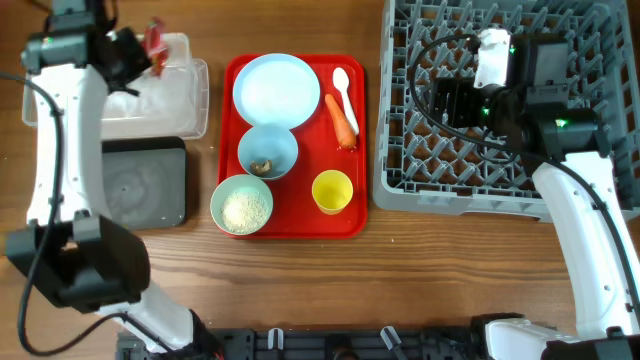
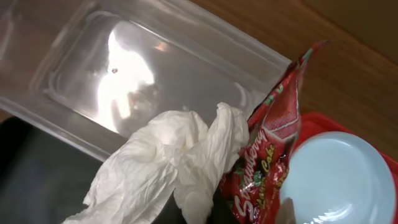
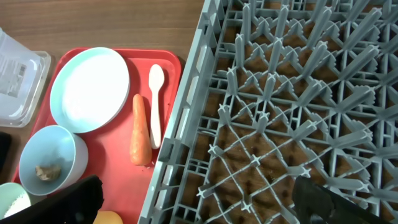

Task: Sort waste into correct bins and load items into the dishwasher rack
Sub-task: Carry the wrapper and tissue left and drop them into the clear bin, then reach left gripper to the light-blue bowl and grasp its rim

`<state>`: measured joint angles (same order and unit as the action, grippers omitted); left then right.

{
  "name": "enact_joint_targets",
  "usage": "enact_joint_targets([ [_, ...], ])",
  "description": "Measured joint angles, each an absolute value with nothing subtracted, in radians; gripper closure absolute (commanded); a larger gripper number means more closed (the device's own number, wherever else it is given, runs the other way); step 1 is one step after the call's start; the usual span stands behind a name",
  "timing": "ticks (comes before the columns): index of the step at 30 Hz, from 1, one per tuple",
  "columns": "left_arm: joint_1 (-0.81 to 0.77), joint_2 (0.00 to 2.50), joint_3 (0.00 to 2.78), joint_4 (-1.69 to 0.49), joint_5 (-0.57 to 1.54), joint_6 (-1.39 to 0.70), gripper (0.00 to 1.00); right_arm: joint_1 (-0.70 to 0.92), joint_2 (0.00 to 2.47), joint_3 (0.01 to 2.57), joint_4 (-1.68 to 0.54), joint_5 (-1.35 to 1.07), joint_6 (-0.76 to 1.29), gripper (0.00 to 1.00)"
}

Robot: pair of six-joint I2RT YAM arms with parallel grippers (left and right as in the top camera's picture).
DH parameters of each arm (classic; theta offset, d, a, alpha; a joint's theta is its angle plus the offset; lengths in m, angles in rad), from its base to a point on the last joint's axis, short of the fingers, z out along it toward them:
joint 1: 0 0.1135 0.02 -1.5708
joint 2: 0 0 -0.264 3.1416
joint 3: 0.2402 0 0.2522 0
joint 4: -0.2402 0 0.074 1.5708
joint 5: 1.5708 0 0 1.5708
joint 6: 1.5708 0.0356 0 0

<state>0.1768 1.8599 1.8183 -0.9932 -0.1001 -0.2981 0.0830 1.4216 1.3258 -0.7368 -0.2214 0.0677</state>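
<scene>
**A:** Why does the left gripper [image 1: 138, 55] hang past the far left corner of the flat red serving tray [image 1: 300, 218]?

**B:** The clear rectangular plastic tub [image 2: 62, 74] sits just off that corner, and the gripper is above it. Its fingers are hidden behind the load in the wrist view. The crumpled red-and-white wrapper [image 2: 267, 162] and the crumpled white tissue [image 2: 168, 162] dangle together in the air, so I judge it clamped on both, ready to drop them in.

**A:** And the shallow black rectangular tray [image 1: 145, 185]?

**B:** It lies to the left of the red tray's near half, likely meant for food scraps.

**A:** What waits on the red tray?

**B:** The round pale blue plate [image 1: 276, 88] is at its far edge. The white plastic spoon [image 1: 343, 95] and the orange carrot [image 1: 341, 120] lie along its right side. The pale blue bowl [image 1: 267, 152] in the middle holds a small brown food bit [image 1: 263, 166]. The pale green bowl [image 1: 242, 205] at the near left holds white rice-like grains [image 1: 245, 210]. The small yellow cup [image 1: 332, 191] stands near right.

**A:** The right gripper [image 3: 193, 205]?

**B:** It is spread wide and holds nothing. It hangs over the large square grey plastic rack [image 1: 450, 200], right of the red tray, probably out of the way until the dishes are emptied.
</scene>
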Motion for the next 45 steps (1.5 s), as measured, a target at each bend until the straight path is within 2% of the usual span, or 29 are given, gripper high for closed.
enact_joint_targets([
  [6, 0.267, 2.022, 1.777, -0.847, -0.099, -0.340, 0.96, 0.083, 1.422, 1.326, -0.736, -0.221, 0.068, 0.00],
  [15, 0.287, 2.130, 1.773, -0.759, -0.100, -0.495, 0.96, 0.083, 1.422, 1.326, -0.737, -0.221, 0.068, 0.00],
  [16, 0.287, 2.130, 1.773, -0.760, -0.100, -0.543, 0.78, 0.083, 1.422, 1.326, -0.737, -0.221, 0.068, 0.00],
  [17, 0.287, 2.130, 1.773, -0.768, -0.100, -0.600, 0.41, 0.083, 1.422, 1.326, -0.739, -0.221, 0.068, 0.00],
  [18, 0.287, 2.130, 1.773, -0.773, -0.099, -0.638, 0.14, 0.083, 1.422, 1.326, -0.743, -0.221, 0.068, 0.00],
  [19, 0.287, 2.130, 1.773, -0.781, -0.093, -0.674, 0.00, 0.083, 1.422, 1.326, -0.748, -0.221, 0.068, 0.00],
  [27, 0.298, 2.117, 1.776, -0.794, 0.107, -0.695, 0.00, 0.083, 1.422, 1.326, -0.751, -0.235, 0.068, 0.00],
  [33, 0.282, 1.949, 1.796, -0.801, 0.145, -0.560, 0.02, 0.083, 1.422, 1.326, -0.744, -0.236, 0.068, 0.00],
  [36, 0.220, 1.835, 1.819, -0.857, 0.148, -0.442, 0.03, 0.083, 1.422, 1.326, -0.744, -0.236, 0.068, 0.00],
  [37, 0.185, 1.807, 1.827, -0.916, 0.150, -0.392, 0.07, 0.083, 1.422, 1.326, -0.744, -0.236, 0.068, 0.00],
  [41, 0.028, 1.803, 1.831, -1.143, 0.155, -0.264, 0.12, 0.083, 1.422, 1.326, -0.744, -0.236, 0.068, 0.00],
  [45, -0.169, 1.811, 1.766, -1.211, 0.155, -0.193, 0.14, 0.083, 1.422, 1.326, -0.739, -0.236, 0.068, 0.00],
])
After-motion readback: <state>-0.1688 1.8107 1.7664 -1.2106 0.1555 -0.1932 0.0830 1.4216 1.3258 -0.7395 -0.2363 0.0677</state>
